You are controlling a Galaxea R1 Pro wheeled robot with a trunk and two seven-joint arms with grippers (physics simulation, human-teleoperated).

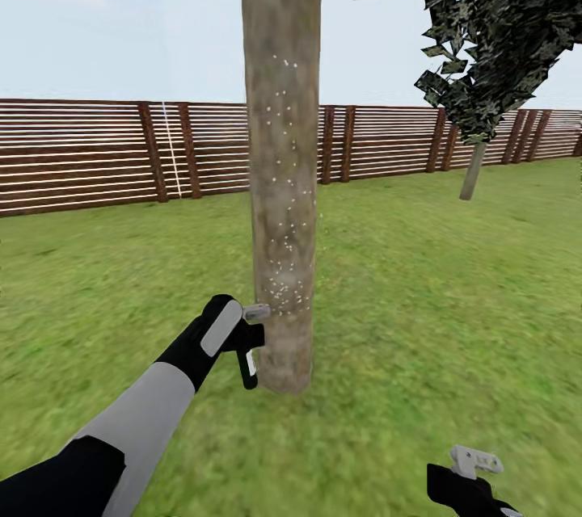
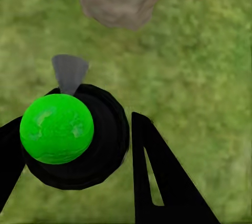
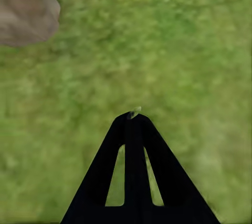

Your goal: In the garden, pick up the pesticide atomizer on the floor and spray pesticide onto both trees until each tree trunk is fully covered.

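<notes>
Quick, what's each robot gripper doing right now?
Left gripper: closed on the pesticide atomizer.
Right gripper: closed, holding nothing.

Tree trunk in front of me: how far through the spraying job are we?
Done: the pesticide atomizer is off the floor, held in the left gripper beside the tree trunk. In hand: white pesticide specks dot the trunk, dense low down and sparse higher, so coverage looks partial. Left: finish this trunk, then the second one. The right gripper is shut and holds nothing over the grass.
</notes>
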